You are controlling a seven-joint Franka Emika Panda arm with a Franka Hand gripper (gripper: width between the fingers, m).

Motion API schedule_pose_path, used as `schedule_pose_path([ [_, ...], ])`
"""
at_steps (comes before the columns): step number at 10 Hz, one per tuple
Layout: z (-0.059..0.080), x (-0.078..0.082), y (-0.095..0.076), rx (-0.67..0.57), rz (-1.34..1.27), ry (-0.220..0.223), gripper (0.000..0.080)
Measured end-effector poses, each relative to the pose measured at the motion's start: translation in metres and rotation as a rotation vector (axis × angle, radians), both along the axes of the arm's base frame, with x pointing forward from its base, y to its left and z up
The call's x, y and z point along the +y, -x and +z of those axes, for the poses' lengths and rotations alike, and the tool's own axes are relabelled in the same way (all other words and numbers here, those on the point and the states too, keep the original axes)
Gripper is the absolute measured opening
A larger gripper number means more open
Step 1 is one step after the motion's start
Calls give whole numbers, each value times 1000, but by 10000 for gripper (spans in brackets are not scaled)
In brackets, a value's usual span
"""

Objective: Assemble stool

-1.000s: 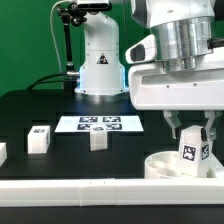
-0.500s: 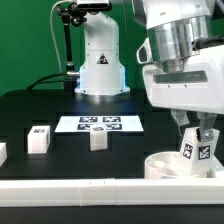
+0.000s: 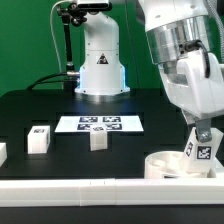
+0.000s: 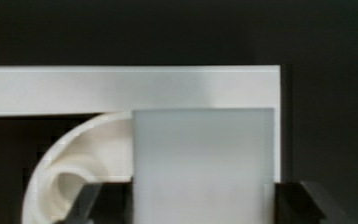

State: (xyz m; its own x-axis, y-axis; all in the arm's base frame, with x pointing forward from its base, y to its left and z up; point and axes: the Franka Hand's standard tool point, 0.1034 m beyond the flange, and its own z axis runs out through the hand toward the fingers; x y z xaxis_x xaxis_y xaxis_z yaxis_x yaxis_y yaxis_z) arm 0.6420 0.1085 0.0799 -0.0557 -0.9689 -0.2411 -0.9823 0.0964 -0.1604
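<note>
My gripper (image 3: 203,137) is shut on a white leg block (image 3: 201,152) with a black-and-white tag and holds it tilted over the round white seat (image 3: 168,164) at the exterior view's lower right. The block's lower end is at the seat, and I cannot tell if it sits in a socket. In the wrist view the leg block (image 4: 204,160) fills the space between my dark fingers (image 4: 105,203), with the seat's curved rim (image 4: 78,160) beside it. Two more leg blocks (image 3: 39,139) (image 3: 98,139) stand on the black table. A third white piece (image 3: 2,151) is cut off at the left edge.
The marker board (image 3: 100,124) lies flat behind the loose blocks. A white rail (image 3: 90,187) runs along the table's front edge and also shows in the wrist view (image 4: 123,90). The white robot base (image 3: 100,60) stands at the back.
My wrist has tilted and swung toward the exterior view's right. The leg block in my fingers has moved right with it and leans more to the right. The loose blocks have not moved.
</note>
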Motion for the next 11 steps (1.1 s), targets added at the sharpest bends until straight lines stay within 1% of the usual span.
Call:
schedule_pose_path([
  [1, 0, 0, 0, 5, -52, -17, 343],
  [2, 0, 0, 1, 16, -205, -58, 343],
  [4, -2, 5, 3, 38, -380, -108, 343],
  [6, -2, 5, 4, 54, -485, -151, 343],
  [7, -2, 5, 4, 76, -586, -187, 343],
  [8, -2, 5, 3, 88, -644, -206, 343],
  [10, -2, 7, 4, 92, -656, -216, 356],
  [11, -2, 7, 4, 87, -620, -209, 557],
])
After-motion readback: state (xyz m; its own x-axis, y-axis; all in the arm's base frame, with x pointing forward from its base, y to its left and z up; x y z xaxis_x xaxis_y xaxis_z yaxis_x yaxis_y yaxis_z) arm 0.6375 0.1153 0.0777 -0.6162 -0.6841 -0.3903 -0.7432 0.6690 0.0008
